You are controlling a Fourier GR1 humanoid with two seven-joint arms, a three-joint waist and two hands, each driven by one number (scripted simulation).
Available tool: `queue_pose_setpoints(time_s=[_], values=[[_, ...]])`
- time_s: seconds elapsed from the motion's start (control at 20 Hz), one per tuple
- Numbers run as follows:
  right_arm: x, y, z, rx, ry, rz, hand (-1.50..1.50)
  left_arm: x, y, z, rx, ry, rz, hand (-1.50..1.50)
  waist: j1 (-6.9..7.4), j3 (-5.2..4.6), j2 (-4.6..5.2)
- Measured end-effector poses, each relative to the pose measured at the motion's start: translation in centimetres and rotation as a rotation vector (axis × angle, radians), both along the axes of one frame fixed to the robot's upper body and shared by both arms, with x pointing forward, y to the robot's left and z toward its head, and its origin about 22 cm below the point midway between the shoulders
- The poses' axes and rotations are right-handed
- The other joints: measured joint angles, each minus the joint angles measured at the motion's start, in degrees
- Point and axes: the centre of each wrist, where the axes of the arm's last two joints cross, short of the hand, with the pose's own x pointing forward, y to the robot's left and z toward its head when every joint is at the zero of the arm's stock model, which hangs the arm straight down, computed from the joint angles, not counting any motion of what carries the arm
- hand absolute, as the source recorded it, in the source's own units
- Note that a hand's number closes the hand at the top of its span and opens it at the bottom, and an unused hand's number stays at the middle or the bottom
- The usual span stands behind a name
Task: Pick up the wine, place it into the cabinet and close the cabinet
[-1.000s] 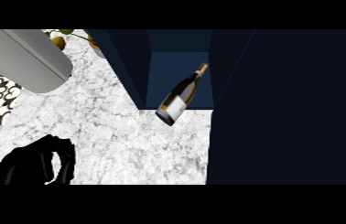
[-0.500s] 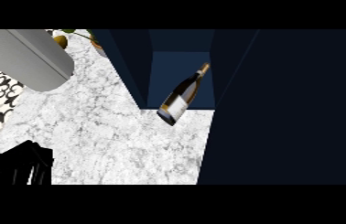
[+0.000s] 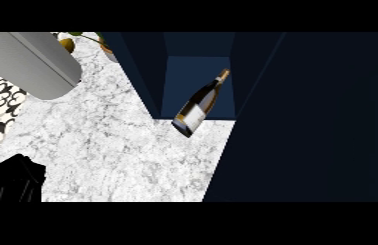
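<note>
At the lower left edge of the head view a black hand [image 3: 21,181] shows in part, cut off by the frame; it is the left one. Whether its fingers are straight or curled cannot be told, since only a dark mass shows. It holds nothing that can be seen and rests over the marble counter [image 3: 111,154], white with grey veins.

Up and to the right of that hand, well apart from it, lies the wine bottle [image 3: 199,106]. It stands free of any hand, tilted, with its base toward the hand and its neck pointing away, up and to the right. Its white label faces the viewer. The base is at the counter's edge by the front of the open cabinet [image 3: 196,71], and the neck reaches into the blue interior.

To the right of the bottle, farther still from the hand, a wide dark blue cabinet door [image 3: 295,119] fills that side of the view.

Straight above the hand, a grey rounded object [image 3: 33,61] crosses the upper left corner. Beyond it, farthest off, a potted plant [image 3: 88,40] sits by the cabinet's left wall.
</note>
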Motion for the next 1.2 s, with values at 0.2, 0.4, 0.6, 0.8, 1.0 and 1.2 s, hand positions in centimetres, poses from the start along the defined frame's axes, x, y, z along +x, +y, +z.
queue_pose_setpoints(time_s=[0.2,0.4,0.6,0.8,1.0,1.2], values=[[1.2,3.1,2.2,0.017,-0.016,0.018,1.5,-0.5,0.4,0.1,-0.001,-0.005,0.002,1.5,0.12,0.02,-0.02],[2.5,6.0,3.3,0.028,-0.011,0.023,1.5,-0.9,0.8,-0.2,-0.003,0.0,-0.007,1.5,0.07,0.03,-0.03],[4.1,8.4,4.3,0.046,0.009,0.015,1.5,-0.9,1.3,0.1,-0.006,-0.002,-0.01,1.5,0.09,0.05,0.0],[5.9,10.4,5.4,0.059,0.036,0.003,1.5,-0.9,1.3,-0.3,0.0,-0.002,-0.017,1.5,0.1,0.05,0.02],[8.3,11.8,5.7,0.081,0.064,-0.024,1.5,-0.8,1.6,-0.6,-0.002,0.001,-0.014,1.5,0.17,0.06,0.05],[10.3,12.6,4.8,0.101,0.099,-0.065,1.5,-0.8,2.0,0.1,0.004,-0.004,-0.012,1.5,0.13,0.06,0.05]])
